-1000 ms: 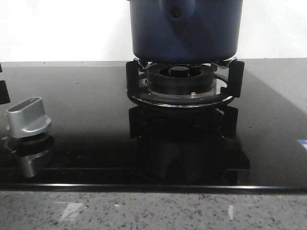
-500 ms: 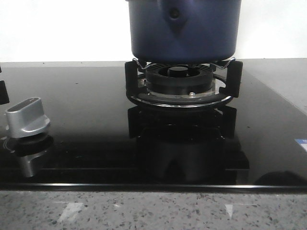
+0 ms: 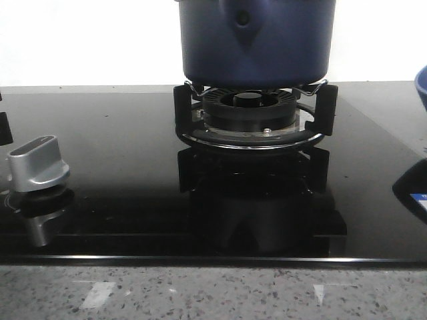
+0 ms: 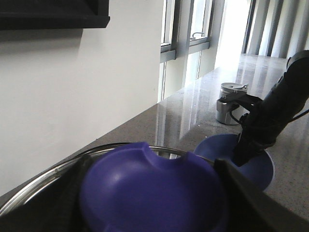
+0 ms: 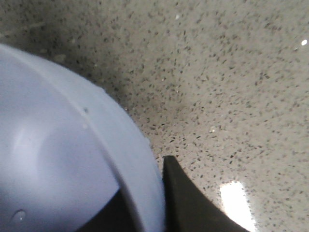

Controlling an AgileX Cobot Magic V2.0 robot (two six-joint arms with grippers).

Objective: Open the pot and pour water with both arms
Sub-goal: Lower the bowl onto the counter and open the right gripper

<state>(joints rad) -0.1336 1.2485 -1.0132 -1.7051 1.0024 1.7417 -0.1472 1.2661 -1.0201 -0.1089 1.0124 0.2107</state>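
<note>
The dark navy pot (image 3: 257,47) stands on the burner grate (image 3: 253,117), its top cut off by the front view's edge. My left gripper (image 4: 152,203) is shut on the purple-blue knob (image 4: 149,186) of a glass lid with a metal rim (image 4: 43,181); I cannot tell whether the lid is lifted. My right gripper (image 5: 147,193) is shut on the rim of a blue bowl (image 5: 58,169), one finger inside and one outside. The bowl also shows in the left wrist view (image 4: 217,150) and at the front view's right edge (image 3: 422,87).
A silver stove knob (image 3: 39,163) sits at the left on the black glass hob (image 3: 120,147). A speckled stone counter (image 3: 213,293) runs along the front and to the right. A metal canister (image 4: 229,102) stands on the counter beyond the bowl.
The blue bowl's edge and its dark reflection on the hob have come into the front view at the right. The pot has stayed on the grate.
</note>
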